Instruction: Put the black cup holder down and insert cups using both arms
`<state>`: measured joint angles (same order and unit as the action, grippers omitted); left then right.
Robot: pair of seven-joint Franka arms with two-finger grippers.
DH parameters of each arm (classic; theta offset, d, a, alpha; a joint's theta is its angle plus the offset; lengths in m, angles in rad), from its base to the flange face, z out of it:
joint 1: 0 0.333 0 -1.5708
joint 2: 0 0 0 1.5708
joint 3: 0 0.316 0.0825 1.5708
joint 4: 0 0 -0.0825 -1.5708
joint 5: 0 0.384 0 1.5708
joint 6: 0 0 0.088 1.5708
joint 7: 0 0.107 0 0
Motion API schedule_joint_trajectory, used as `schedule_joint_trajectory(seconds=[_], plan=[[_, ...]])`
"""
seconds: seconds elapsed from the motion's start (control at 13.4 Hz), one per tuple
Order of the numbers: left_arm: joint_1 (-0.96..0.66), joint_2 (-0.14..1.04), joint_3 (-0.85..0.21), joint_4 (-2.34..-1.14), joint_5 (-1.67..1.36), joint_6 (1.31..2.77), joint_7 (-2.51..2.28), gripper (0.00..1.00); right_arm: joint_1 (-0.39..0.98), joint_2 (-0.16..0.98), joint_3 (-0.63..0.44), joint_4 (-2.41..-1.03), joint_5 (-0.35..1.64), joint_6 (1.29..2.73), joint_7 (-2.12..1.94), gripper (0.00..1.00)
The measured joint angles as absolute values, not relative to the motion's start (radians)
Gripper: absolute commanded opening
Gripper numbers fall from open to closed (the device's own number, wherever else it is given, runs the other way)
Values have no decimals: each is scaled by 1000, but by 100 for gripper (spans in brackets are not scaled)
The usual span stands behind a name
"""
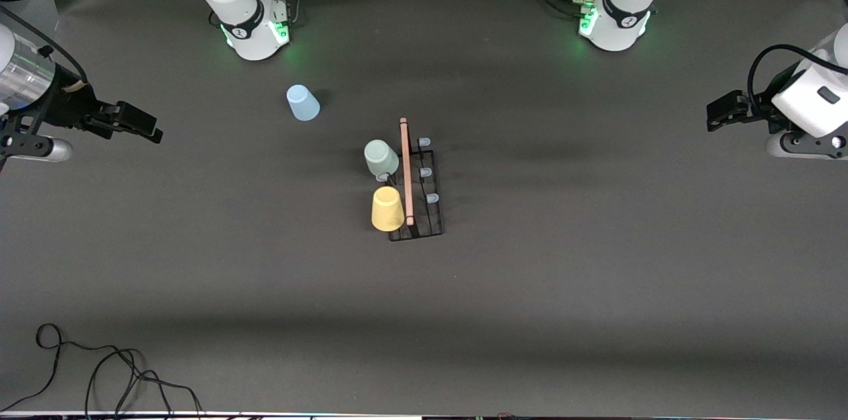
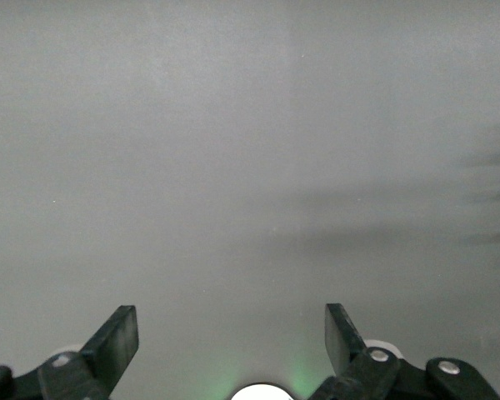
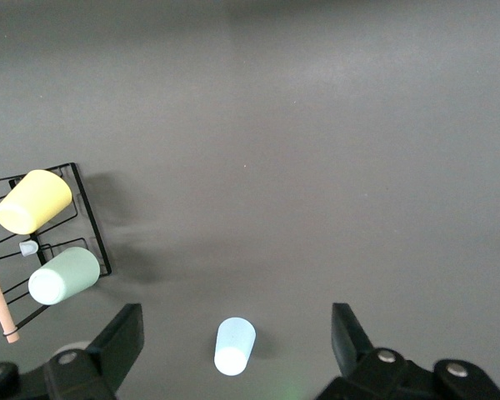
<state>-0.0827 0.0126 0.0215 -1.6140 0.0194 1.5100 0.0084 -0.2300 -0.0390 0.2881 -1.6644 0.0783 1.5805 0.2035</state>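
Note:
The black cup holder (image 1: pixel 424 234) stands upright at the table's middle, with its wooden rod handle (image 1: pixel 406 171) on top. The pale green cup (image 1: pixel 381 158) and the yellow cup (image 1: pixel 387 208) hang on pegs on its side toward the right arm's end. Three capped pegs (image 1: pixel 426 171) on its side toward the left arm's end are bare. The light blue cup (image 1: pixel 303 103) stands mouth down on the table, apart from the holder and nearer the right arm's base. My right gripper (image 1: pixel 156 135) is open and empty in the air at the right arm's end. In the right wrist view (image 3: pixel 236 321) the light blue cup (image 3: pixel 234 346) shows below it. My left gripper (image 1: pixel 710 116) is open and empty at the left arm's end, over bare table (image 2: pixel 232 321).
A loose black cable (image 1: pixel 99 367) lies near the front edge at the right arm's end. The right arm's base (image 1: pixel 255 29) and the left arm's base (image 1: pixel 613 22) stand along the table's edge farthest from the front camera. The holder also shows in the right wrist view (image 3: pixel 87 225).

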Motion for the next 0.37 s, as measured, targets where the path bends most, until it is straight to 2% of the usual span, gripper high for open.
schedule_joint_trajectory(seconds=[0.37], plan=[[-83,12,22,-1611,19,1519,8,100,-212,-63,293,-1662,34,1567,156,100]])
